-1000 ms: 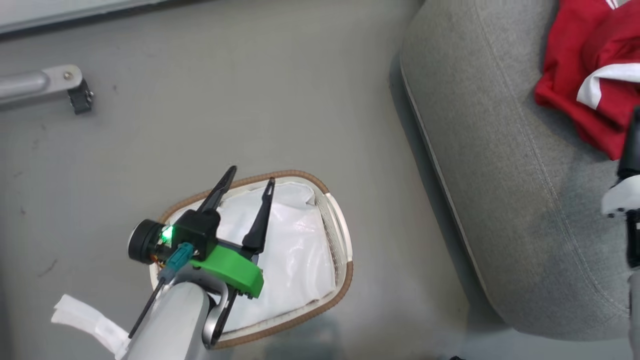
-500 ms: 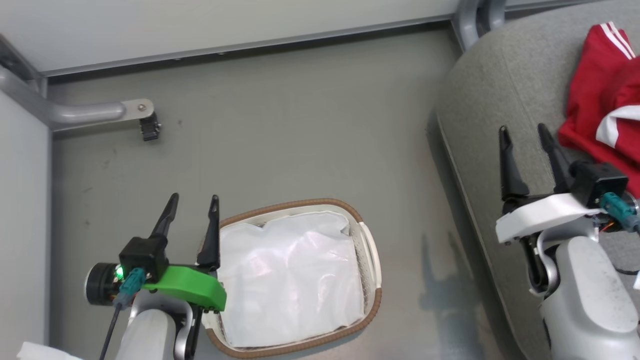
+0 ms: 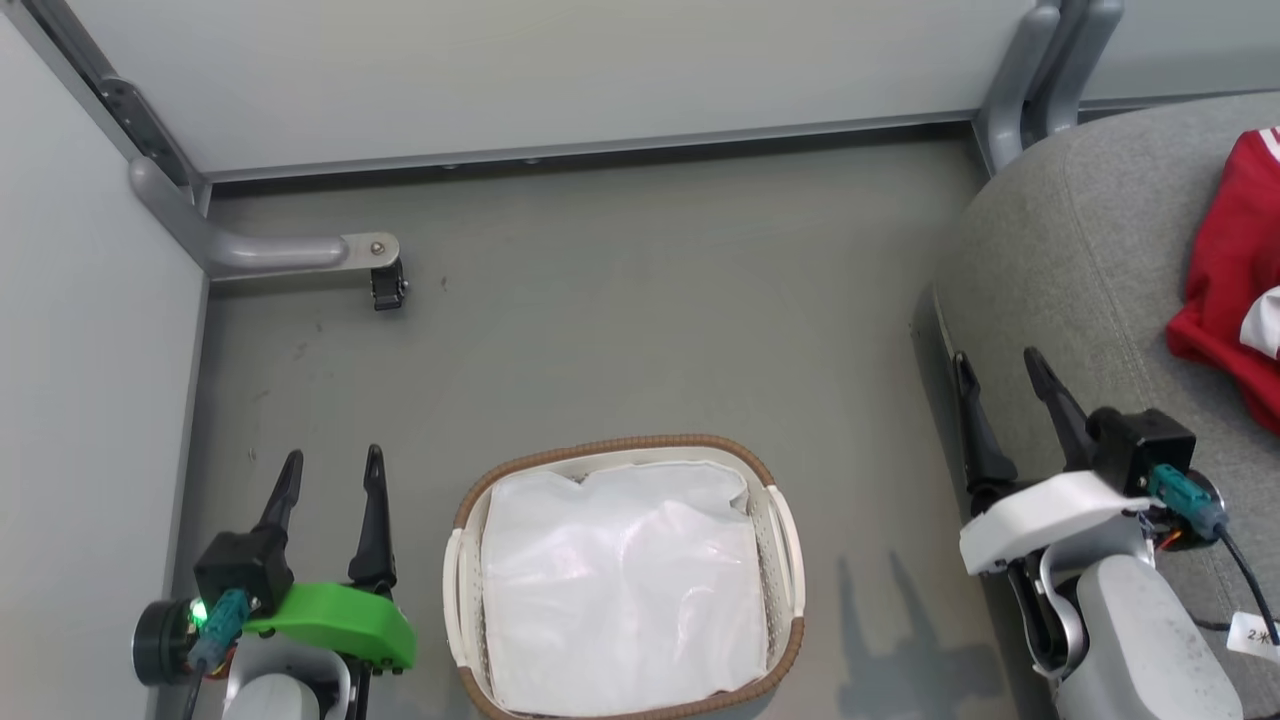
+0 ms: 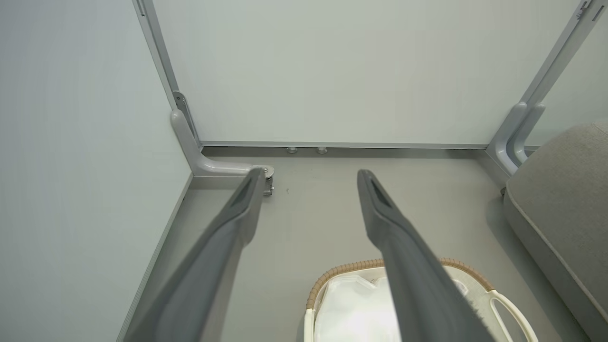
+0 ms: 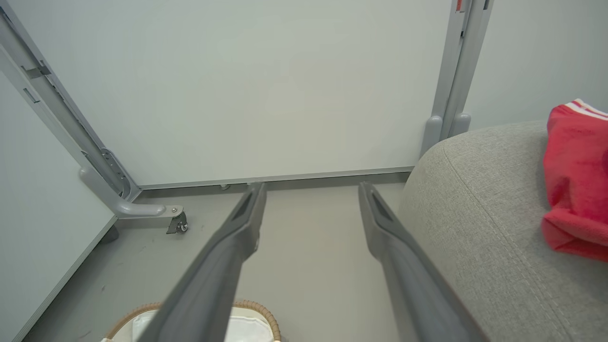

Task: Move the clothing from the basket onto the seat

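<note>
Red clothing (image 3: pixel 1225 290) lies on the seat (image 3: pixel 1080 260), the basket (image 3: pixel 610 445) shows just its white liner (image 3: pixel 620 580), and with left end effector (image 3: pixel 333 453) and right end effector (image 3: pixel 996 356) both spread open and empty, the smart play is parking them clear, no re-grab.

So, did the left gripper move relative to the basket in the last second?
Yes. The left gripper was over the basket; now it stands to its left, clear of the rim.
</note>
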{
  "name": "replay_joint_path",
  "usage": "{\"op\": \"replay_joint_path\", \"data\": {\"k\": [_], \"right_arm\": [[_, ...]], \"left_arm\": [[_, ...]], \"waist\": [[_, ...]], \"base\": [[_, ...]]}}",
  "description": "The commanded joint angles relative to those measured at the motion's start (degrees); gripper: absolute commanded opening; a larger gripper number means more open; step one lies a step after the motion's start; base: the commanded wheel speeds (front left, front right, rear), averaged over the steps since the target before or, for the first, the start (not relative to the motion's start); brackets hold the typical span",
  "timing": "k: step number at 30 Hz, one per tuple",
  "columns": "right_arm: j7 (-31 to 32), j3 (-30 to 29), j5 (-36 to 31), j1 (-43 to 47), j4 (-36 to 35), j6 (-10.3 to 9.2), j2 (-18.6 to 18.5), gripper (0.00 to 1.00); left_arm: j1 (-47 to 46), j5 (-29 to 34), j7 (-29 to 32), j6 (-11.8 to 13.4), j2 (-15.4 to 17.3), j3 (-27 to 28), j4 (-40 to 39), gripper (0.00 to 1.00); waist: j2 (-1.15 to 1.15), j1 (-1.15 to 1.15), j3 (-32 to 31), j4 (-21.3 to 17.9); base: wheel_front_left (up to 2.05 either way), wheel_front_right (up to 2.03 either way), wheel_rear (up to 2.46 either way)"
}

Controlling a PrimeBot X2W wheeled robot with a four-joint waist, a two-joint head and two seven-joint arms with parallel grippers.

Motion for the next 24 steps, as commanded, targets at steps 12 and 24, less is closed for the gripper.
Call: {"op": "replay_joint_path", "data": {"k": [12,24], "right_arm": [[-0.12,1.19,2.36,5.77,2.07,-0.06,-0.14,1.0],[2.16,0.51,8.37,6.63,3.34,0.0,0.47,0.0]], "left_arm": [[4.99,-5.32,-0.02,-0.37,-0.07,-0.22,1.09,1.0],[4.7,-11.97,1.82,-0.23,-0.29,0.04,2.17,0.0]], "waist": [[0.0,0.0,-5.16,-0.09],[0.0,0.0,-5.47,0.06]], "base": [[0.0,0.0,0.0],[0.0,0.0,0.0]]}}
